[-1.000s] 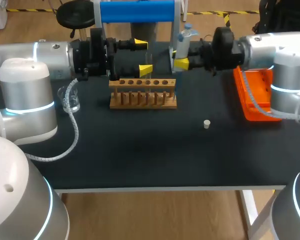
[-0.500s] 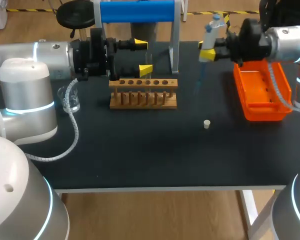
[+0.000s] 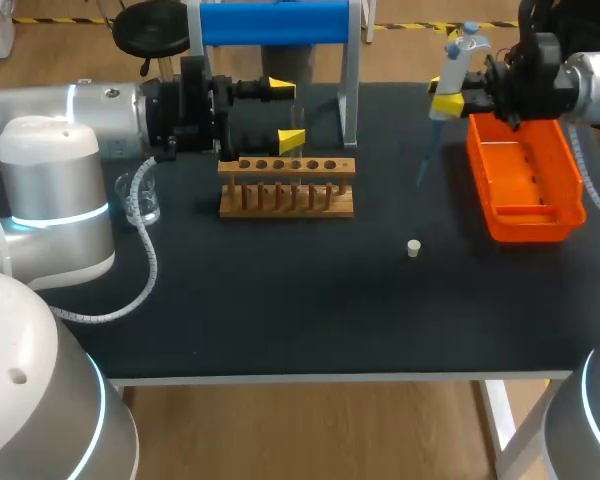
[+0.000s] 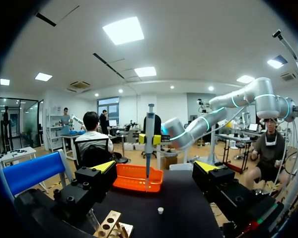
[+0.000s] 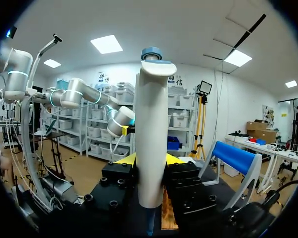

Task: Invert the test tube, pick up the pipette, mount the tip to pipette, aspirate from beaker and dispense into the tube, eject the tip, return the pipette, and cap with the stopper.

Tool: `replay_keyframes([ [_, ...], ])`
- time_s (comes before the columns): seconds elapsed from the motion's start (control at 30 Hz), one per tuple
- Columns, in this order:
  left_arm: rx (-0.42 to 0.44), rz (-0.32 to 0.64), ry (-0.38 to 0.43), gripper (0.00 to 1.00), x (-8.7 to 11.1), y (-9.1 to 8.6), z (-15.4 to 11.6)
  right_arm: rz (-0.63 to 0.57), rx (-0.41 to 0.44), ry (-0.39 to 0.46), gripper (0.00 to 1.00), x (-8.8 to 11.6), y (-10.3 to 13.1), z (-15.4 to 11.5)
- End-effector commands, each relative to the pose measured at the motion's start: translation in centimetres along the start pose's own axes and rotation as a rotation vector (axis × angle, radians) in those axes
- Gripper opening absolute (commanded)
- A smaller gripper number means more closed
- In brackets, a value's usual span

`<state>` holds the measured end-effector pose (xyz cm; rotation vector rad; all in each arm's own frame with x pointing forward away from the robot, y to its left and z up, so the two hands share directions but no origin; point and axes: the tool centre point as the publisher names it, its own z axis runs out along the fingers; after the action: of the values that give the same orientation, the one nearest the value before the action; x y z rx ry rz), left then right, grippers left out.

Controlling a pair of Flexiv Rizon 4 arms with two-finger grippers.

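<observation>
White pipette (image 5: pixel 151 139) upright, clamped in right claw (image 5: pixel 150 160) (blue cap on top)

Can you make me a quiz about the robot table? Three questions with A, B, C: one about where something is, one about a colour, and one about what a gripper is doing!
1. Where is the little white stopper?
A. in the tray
B. on the bare table
C. in the wooden rack

2. What colour is the tray?
A. blue
B. green
C. orange

3. What is the right gripper doing?
A. shut on the pipette
B. open and empty
C. shut on the stopper

Answers:
1 B: the stopper lies alone on the table, apart from rack and tray.
2 C: the tray is bright orange.
3 A: the right wrist view shows both fingers pressing the pipette from two sides.
</observation>
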<state>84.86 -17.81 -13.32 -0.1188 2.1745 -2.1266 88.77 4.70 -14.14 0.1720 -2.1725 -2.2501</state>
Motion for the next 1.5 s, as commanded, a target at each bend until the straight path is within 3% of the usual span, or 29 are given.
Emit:
replay_keyframes([
  [0.03, 0.001, 0.001, -0.003, 1.00, 0.0, 0.0, 0.1, 0.000, 0.003, 0.001, 0.00, 0.0, 0.1, 0.0],
  [0.57, 0.001, 0.001, -0.003, 1.00, 0.0, 0.0, 0.1, 0.008, 0.002, -0.002, 0.00, -0.1, 0.1, -0.3],
  [1.5, 0.001, 0.001, -0.003, 1.00, 0.0, 0.0, 0.1, -0.022, 0.049, -0.041, 0.00, -2.6, 1.4, -12.1],
])
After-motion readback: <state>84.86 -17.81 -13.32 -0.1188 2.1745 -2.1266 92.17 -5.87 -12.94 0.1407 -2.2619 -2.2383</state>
